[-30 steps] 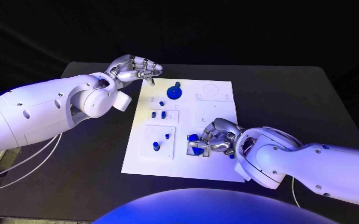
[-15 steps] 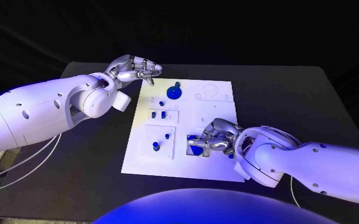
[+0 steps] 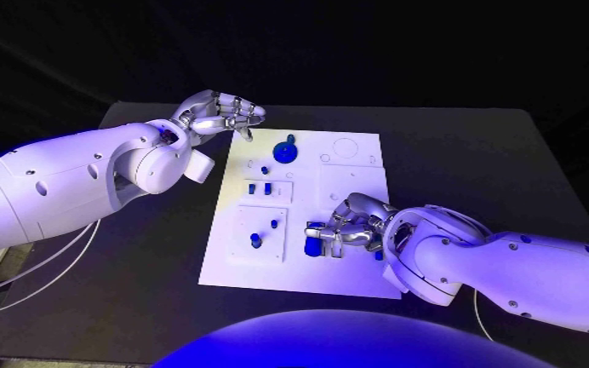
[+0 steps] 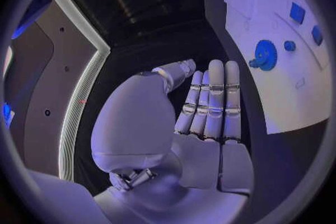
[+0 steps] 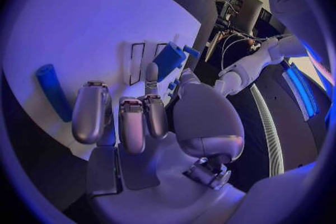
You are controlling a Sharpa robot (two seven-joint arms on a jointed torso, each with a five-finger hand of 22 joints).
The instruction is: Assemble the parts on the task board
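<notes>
Right hand pinches a blue block over the slots near the board's near edge; square it before pressing; left hand, curled empty, hovers at the far-left corner.

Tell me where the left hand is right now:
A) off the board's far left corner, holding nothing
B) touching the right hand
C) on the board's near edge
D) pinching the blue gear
A: the left hand hovers beyond the task board's far left corner, fingers curled, nothing in it.
</notes>
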